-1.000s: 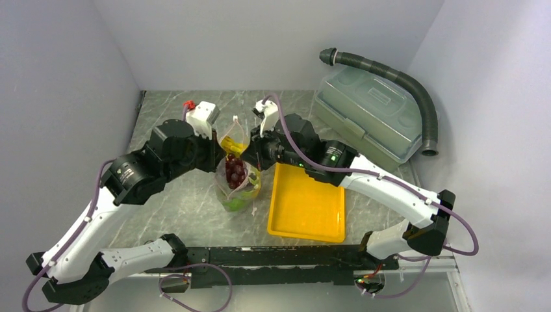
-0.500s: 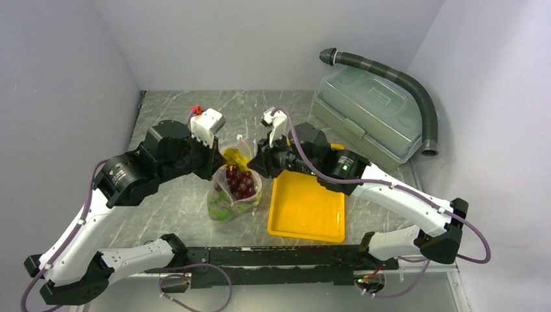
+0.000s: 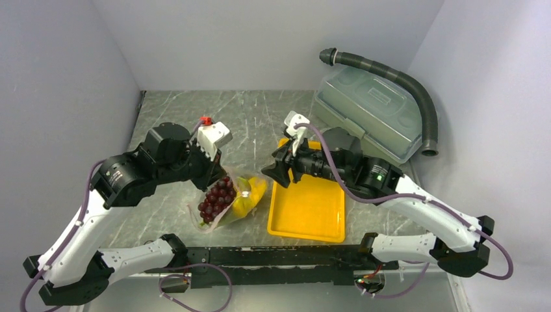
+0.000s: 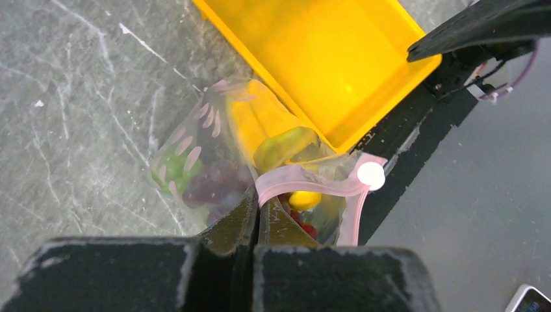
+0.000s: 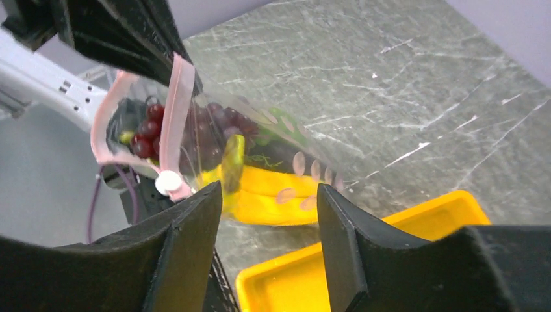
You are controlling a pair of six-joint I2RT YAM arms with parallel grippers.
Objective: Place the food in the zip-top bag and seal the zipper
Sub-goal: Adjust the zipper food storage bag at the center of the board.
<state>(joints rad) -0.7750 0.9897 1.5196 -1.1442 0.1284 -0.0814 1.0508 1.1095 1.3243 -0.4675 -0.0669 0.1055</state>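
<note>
Left gripper (image 4: 255,203) is clenched on the zipper (image 4: 305,180), pinching the pink strip at one end of the bag (image 3: 221,207) mouth. The bag slants down from that grip, its lower end in the air above the table (image 3: 169,110) just left of the tray (image 3: 305,211). Mouth gapes: the strip makes an open loop in the right wrist view, with the white slider (image 5: 168,181) at its far end. Food is inside: dark red grapes (image 3: 216,194) uppermost, bananas (image 3: 252,194) on the tray side, green bits underneath.

Right gripper (image 5: 269,195) is released, jaws apart, nothing between them. It sits over the tray's far-left corner, facing the bag and not touching it. Tray interior is bare yellow. Lidded box (image 3: 370,114) and hose (image 3: 416,88) are at far right.
</note>
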